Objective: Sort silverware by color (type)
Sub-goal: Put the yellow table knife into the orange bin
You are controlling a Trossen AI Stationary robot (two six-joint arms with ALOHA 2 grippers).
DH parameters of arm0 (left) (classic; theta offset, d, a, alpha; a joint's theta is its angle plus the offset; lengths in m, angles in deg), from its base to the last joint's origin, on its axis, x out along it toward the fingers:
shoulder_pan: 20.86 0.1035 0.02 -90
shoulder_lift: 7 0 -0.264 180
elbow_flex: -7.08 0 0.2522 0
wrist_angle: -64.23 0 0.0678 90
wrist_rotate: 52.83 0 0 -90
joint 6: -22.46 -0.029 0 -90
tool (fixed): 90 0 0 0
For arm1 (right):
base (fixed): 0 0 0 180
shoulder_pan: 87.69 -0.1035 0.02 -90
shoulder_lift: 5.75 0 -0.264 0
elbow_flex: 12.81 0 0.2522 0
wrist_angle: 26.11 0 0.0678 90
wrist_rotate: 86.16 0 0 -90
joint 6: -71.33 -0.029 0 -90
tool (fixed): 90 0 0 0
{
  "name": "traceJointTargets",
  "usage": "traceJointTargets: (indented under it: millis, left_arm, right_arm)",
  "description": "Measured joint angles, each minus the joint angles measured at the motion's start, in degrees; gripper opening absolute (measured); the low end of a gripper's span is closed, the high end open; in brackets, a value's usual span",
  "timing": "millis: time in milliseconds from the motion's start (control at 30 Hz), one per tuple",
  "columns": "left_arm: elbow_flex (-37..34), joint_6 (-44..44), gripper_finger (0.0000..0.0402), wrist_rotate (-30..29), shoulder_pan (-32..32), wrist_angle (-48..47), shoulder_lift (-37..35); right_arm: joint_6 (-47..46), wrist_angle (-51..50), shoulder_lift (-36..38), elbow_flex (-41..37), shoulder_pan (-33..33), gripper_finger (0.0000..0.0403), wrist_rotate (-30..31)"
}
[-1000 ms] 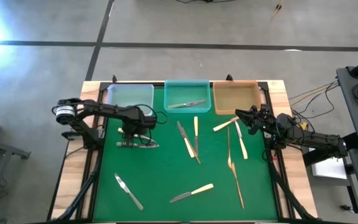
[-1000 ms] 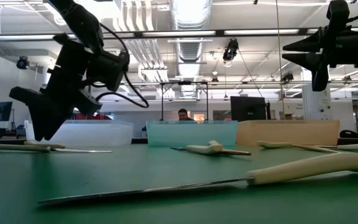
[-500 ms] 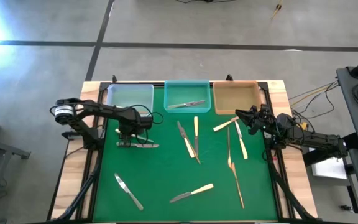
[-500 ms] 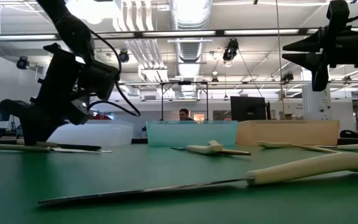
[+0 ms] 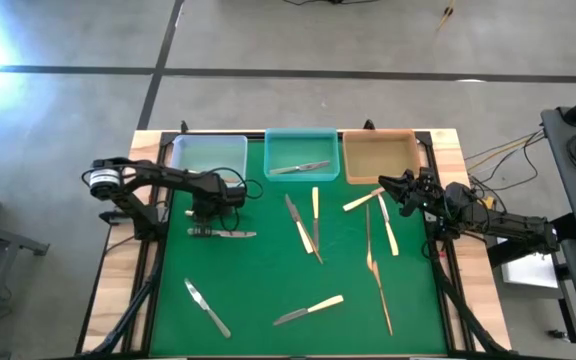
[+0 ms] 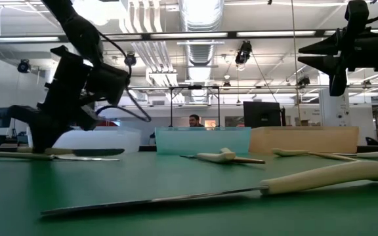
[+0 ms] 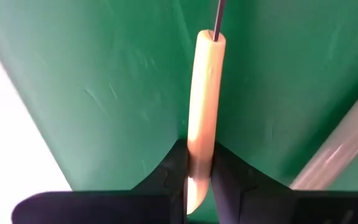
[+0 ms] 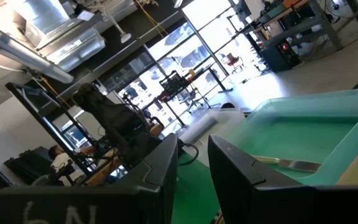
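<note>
My left gripper (image 5: 200, 222) stands over the green mat's left part, shut on a cream-handled knife (image 5: 226, 233) that lies in front of the clear bin. The left wrist view shows its cream handle (image 7: 202, 93) running away from the fingers. My right gripper (image 5: 386, 188) hangs open above the mat's right side near the amber bin, high up in the low view (image 6: 307, 56), touching nothing. Several more knives lie flat on the mat: cream-handled ones (image 5: 314, 213) (image 5: 309, 310), gold ones (image 5: 373, 262) (image 5: 388, 228), a silver one (image 5: 206, 307). One silver knife (image 5: 301, 167) lies in the teal bin. My left gripper pinches the knife's cream handle near its free end (image 7: 197, 163) between its two fingers. The fingers come from above, pointing down, and lie across the handle. In the low view the knife (image 6: 77, 153) lies level along the mat under the fingertips.
Three bins stand in a row at the far edge: clear (image 5: 208, 140), teal (image 5: 301, 137), amber (image 5: 378, 138). Another knife lies between the held knife and the silver knife near the left front. A person shows far behind the table (image 6: 193, 121).
My left gripper has come down onto the mat and shifted a little toward the table's left edge, ending at the knife's handle end. The knife lies about where it was. My right arm has kept still.
</note>
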Motion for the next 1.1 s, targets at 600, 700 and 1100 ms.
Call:
traceJointTargets:
  millis: [600,700,1100]
  left_arm:
    - [27.94,2.21,0.0025,-0.3,0.35,2.57,-5.43]
    - [34.02,1.18,0.0025,-1.55,0.32,4.33,-4.98]
    - [52.17,0.21,0.0025,-5.77,2.58,4.51,0.18]
  right_arm:
    - [-0.01,-0.02,0.0,0.02,0.02,0.0082,-0.01]
    - [-0.01,-0.02,0.0,0.02,0.0,0.0082,0.01]
    - [-0.01,-0.01,0.0,0.02,0.0,0.0082,0.01]
